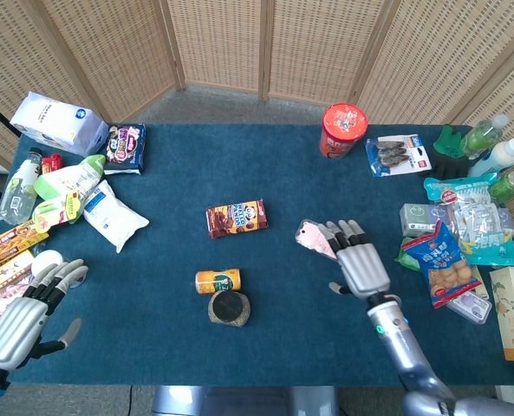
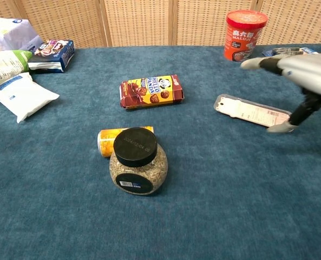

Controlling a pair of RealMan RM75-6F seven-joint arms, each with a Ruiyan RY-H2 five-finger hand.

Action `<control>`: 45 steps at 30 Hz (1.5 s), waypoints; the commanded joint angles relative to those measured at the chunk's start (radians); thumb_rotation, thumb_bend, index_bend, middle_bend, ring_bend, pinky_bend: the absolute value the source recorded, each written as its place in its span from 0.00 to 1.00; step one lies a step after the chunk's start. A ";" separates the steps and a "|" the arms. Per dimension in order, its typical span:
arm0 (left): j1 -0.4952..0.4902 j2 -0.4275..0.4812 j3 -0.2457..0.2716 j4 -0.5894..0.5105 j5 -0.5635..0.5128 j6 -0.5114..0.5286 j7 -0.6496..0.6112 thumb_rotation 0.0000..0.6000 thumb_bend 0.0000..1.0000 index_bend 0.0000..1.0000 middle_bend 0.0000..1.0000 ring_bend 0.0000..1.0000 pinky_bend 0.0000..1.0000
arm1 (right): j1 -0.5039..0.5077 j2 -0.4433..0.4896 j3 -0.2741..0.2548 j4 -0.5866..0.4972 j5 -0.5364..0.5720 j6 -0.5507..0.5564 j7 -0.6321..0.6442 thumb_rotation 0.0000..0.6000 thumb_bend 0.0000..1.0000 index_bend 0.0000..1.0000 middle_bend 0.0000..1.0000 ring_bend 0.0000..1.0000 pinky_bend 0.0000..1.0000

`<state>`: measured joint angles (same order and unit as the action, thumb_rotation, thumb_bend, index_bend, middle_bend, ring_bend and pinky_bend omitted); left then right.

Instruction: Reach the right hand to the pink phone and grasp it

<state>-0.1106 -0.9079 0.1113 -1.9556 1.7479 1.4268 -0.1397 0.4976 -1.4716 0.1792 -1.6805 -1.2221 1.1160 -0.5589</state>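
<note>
The pink phone [image 1: 315, 240] lies flat on the blue table [image 1: 152, 347], right of centre, between the Hello Panda box [image 1: 237, 217] and the snack bags at the right edge. The right hand [image 1: 357, 265] hovers over the phone's near end with fingers spread, grasping nothing. In the chest view its thumb tip is down by the phone's near edge. The left hand [image 1: 18, 322] rests released at the table's near left corner. A jar [image 2: 138, 168] and can [image 2: 109, 140] sit near the front.

right robot hand [image 1: 357, 262] hides much of pink phone [image 1: 313, 238].
</note>
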 commanded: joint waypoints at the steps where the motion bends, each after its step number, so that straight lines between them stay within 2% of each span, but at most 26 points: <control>1: 0.002 0.001 0.001 0.003 -0.002 0.003 -0.002 1.00 0.50 0.00 0.00 0.00 0.00 | 0.063 -0.072 0.018 0.094 0.040 -0.059 -0.024 1.00 0.02 0.00 0.00 0.00 0.01; 11: 0.016 0.007 0.008 0.009 -0.008 0.019 -0.006 1.00 0.50 0.00 0.00 0.00 0.00 | 0.134 -0.133 0.019 0.261 0.047 -0.117 0.005 1.00 0.02 0.00 0.00 0.00 0.01; 27: 0.032 0.015 0.012 -0.010 -0.006 0.036 0.018 1.00 0.50 0.00 0.00 0.00 0.00 | 0.172 -0.131 -0.010 0.444 0.023 -0.176 0.095 1.00 0.02 0.00 0.00 0.00 0.01; 38: 0.045 0.022 0.016 -0.022 0.002 0.051 0.033 1.00 0.50 0.00 0.00 0.00 0.00 | 0.210 -0.106 0.003 0.510 0.040 -0.213 0.089 1.00 0.02 0.00 0.00 0.00 0.01; 43: 0.055 0.023 0.024 -0.014 0.016 0.062 0.028 1.00 0.50 0.00 0.00 0.00 0.00 | 0.211 -0.069 0.006 0.454 0.068 -0.208 0.048 1.00 0.02 0.00 0.00 0.00 0.01; 45: 0.056 0.019 0.025 -0.007 0.021 0.064 0.021 1.00 0.50 0.00 0.00 0.00 0.00 | 0.207 -0.061 0.006 0.419 0.095 -0.209 0.030 1.00 0.03 0.00 0.00 0.00 0.06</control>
<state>-0.0552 -0.8874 0.1358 -1.9642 1.7677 1.4896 -0.1170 0.7075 -1.5439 0.1850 -1.2359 -1.1485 0.9058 -0.5113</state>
